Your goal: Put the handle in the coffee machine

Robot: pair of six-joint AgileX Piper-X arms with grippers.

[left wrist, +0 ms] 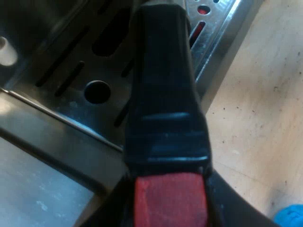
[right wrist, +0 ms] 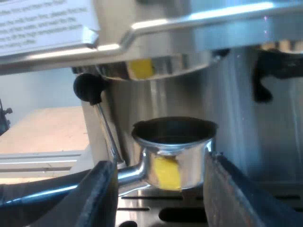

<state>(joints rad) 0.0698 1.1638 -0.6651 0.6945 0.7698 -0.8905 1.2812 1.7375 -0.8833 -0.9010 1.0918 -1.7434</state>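
Steel holder (right wrist: 173,158) sits just under the espresso machine (right wrist: 246,94) brew head, above the slotted drip tray (left wrist: 90,71). Right end effector (right wrist: 158,189) is wide, one finger on each side of the holder's cup; can't tell if they touch it. Left end effector (left wrist: 170,210) clamps the dark handle (left wrist: 165,85) at its red end. Wooden bench (left wrist: 255,104) lies beside the tray, with a blue object (left wrist: 291,215) on it.

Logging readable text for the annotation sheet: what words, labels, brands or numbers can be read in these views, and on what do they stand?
The white label on the espresso machine, above the metal holder: several lines of small black print, too blurred to quote.
The dark handle with its red end, and the drip tray: no text.
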